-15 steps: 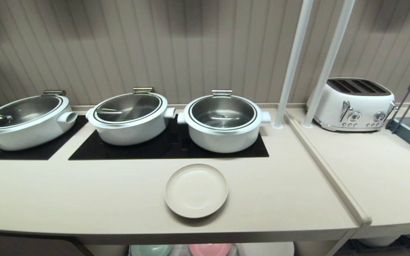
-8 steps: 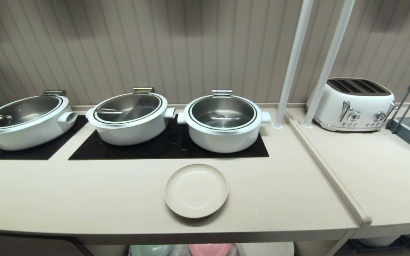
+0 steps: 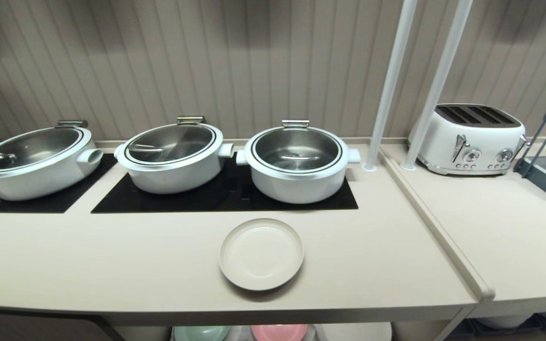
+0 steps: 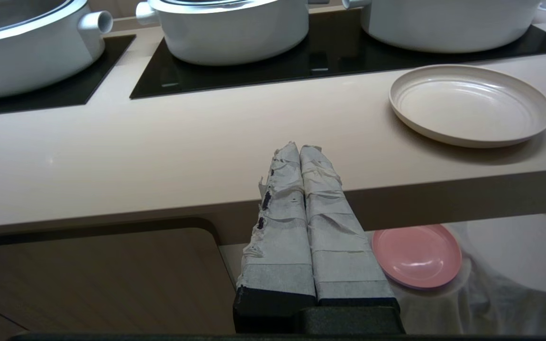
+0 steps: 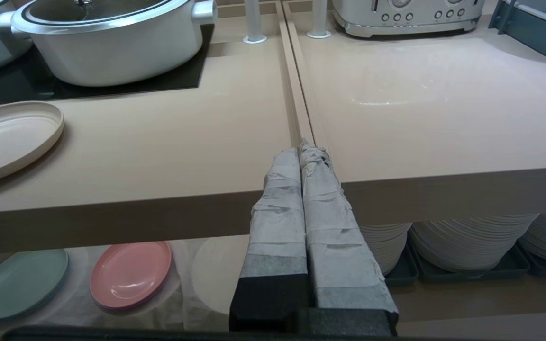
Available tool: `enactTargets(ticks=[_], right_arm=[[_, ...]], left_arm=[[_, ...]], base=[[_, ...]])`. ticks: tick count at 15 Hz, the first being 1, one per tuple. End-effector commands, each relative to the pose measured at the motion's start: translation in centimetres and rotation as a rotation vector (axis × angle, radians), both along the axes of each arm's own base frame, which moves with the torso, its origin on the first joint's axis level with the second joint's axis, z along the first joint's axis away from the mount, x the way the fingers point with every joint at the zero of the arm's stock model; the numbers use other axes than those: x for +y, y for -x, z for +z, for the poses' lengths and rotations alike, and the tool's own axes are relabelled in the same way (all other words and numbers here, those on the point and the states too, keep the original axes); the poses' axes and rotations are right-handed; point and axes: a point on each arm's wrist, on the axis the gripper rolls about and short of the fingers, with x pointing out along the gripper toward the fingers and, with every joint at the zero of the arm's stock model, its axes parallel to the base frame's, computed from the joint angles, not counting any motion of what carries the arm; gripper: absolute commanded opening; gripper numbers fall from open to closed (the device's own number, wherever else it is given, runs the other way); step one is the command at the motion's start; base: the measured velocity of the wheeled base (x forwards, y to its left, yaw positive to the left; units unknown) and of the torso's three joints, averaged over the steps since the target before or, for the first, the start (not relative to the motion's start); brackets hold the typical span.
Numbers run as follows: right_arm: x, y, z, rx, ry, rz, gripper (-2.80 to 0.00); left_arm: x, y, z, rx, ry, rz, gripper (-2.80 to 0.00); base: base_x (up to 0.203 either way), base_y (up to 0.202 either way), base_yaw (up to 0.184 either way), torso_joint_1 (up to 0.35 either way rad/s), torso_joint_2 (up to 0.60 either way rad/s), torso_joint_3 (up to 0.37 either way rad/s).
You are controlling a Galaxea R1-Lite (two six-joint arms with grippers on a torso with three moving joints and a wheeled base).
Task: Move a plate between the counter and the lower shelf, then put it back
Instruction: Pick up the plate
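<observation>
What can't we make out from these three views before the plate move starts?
- Lower shelf: head view shows only slivers of the green plate and pink plate; the counter edge and frame bottom cut them.
- Green plate: absent from the left wrist view, apparently behind the left end effector.
- Under the white cloth: round bulges, contents covered.
- Plate stacks: tops hidden by the worktop.
- Far-left pot: cropped by the frame edge.
</observation>
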Motion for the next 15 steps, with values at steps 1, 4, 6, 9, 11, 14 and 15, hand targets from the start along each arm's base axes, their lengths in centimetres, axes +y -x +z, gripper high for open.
enactTargets(ticks=[1,4,6,9,11,14,15], right_arm=[[0.00,0.00,0.01,-0.001,0.000,0.000,-2.80],[0.00,0.00,0.01,-0.001,0.000,0.000,-2.80],[0.00,0.00,0.01,-0.001,0.000,0.000,-2.80],[0.00,0.00,0.01,-0.001,0.000,0.000,-2.80],[0.00,0.00,0.01,-0.001,0.000,0.000,-2.80],[0.00,0.00,0.01,-0.001,0.000,0.000,-2.80],[0.00,0.00,0.01,-0.001,0.000,0.000,-2.80]], left_arm=[[0.00,0.00,0.00,0.000,-0.001,0.000,-2.80],[0.00,0.00,0.00,0.000,0.000,0.000,-2.80],[0.00,0.00,0.00,0.000,0.000,0.000,-2.80],[0.00,0.00,0.00,0.000,0.000,0.000,-2.80],[0.00,0.00,0.00,0.000,0.003,0.000,-2.80],[0.00,0.00,0.00,0.000,0.007,-0.001,-2.80],[0.00,0.00,0.00,0.000,0.007,-0.001,-2.80]], base=[[0.000,0.000,0.000,0.000,0.00,0.000],[0.000,0.000,0.000,0.000,0.00,0.000],[-0.002,-0.025,-0.003,-0.001,0.00,-0.001],[-0.001,-0.166,-0.005,0.001,0.00,0.003],[0.000,-0.194,0.004,0.006,0.00,0.003],[0.000,-0.194,0.002,0.003,0.00,0.004],[0.000,-0.192,0.003,0.002,0.00,0.004]])
